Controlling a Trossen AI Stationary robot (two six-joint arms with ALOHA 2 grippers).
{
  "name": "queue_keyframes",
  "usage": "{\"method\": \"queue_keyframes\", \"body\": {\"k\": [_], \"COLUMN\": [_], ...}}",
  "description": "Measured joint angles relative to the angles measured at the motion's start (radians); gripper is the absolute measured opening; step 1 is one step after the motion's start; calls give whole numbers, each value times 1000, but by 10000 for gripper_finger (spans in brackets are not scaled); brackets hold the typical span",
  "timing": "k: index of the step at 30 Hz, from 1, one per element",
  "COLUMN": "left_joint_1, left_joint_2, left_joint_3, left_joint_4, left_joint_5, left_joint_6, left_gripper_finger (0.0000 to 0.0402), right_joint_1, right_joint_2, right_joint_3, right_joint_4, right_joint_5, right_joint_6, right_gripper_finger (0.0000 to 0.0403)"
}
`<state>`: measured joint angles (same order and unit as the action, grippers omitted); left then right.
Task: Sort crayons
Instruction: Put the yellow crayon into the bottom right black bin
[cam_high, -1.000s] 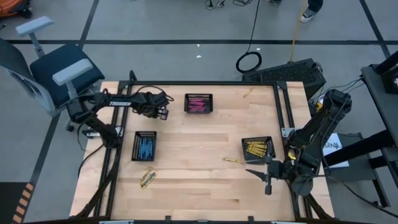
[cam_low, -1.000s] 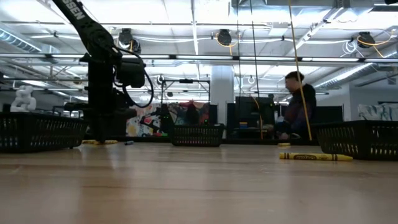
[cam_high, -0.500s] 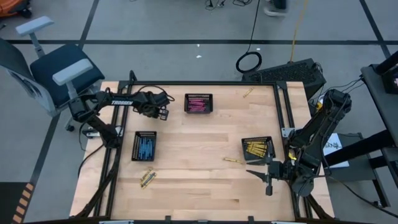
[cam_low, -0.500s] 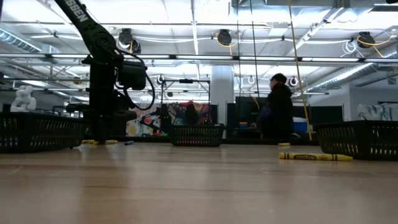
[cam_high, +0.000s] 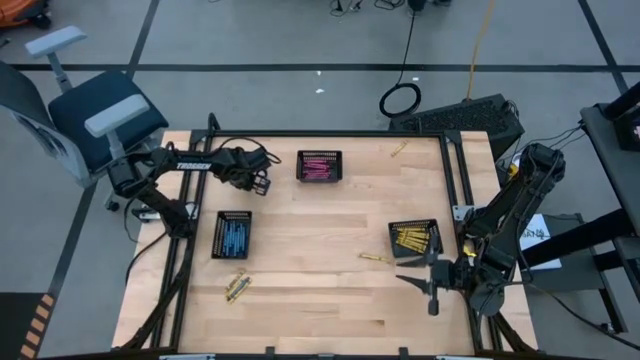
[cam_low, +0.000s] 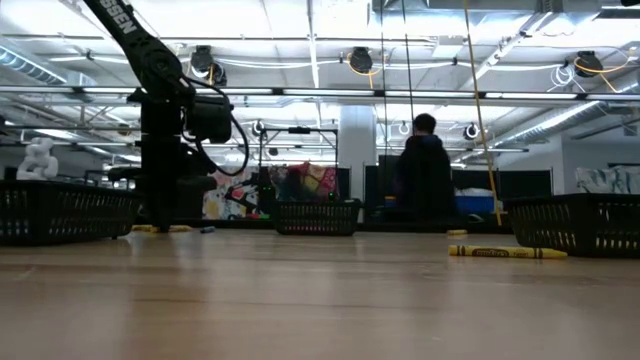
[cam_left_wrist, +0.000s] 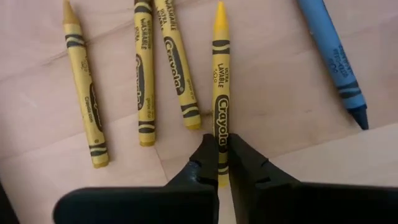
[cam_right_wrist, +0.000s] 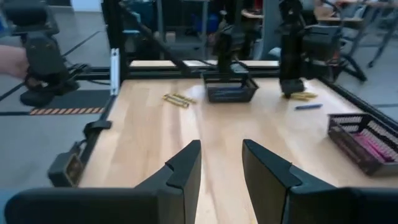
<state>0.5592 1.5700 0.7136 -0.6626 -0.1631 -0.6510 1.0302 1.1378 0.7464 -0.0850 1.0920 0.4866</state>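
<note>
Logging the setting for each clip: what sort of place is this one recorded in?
Probably a robotics lab or workshop in a large open hall. The low view shows exposed ceiling pipes and strip lights and a person at workstations behind the table; from above, an office chair on grey taped flooring.

Wood table (cam_high: 320, 310) w/ three black mesh baskets: far one (cam_high: 319, 166), left one (cam_high: 232, 234), right one (cam_high: 415, 238). Grey chair (cam_high: 95, 115) off table's far-left corner. Person (cam_low: 424, 180) in dark top stands in room behind.

"Crayola" on yellow crayon (cam_left_wrist: 221, 112); perhaps "TROSSEN" arm (cam_high: 190, 166)
</note>
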Motion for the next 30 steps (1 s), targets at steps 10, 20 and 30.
{"method": "queue_keyframes", "body": {"k": [10,20,30], "left_joint_1": [-105,-413,-744], "left_joint_2": [-148,-387,-270], "left_joint_3": [51,52,56], "left_joint_4": [-105,167,949], "left_joint_5": [76,-47,-107], "left_joint_6": [59,126,540], "left_gripper_finger": [2,1,1], "right_joint_1": [8,8,-1], "right_joint_2": [58,230,310], "right_joint_3": [0,0,0], "right_joint_4": [-3,-3,2], "right_joint_5": [-47,-33,38], "right_joint_6": [42,193,328], "right_gripper_finger": [102,102,105]}}
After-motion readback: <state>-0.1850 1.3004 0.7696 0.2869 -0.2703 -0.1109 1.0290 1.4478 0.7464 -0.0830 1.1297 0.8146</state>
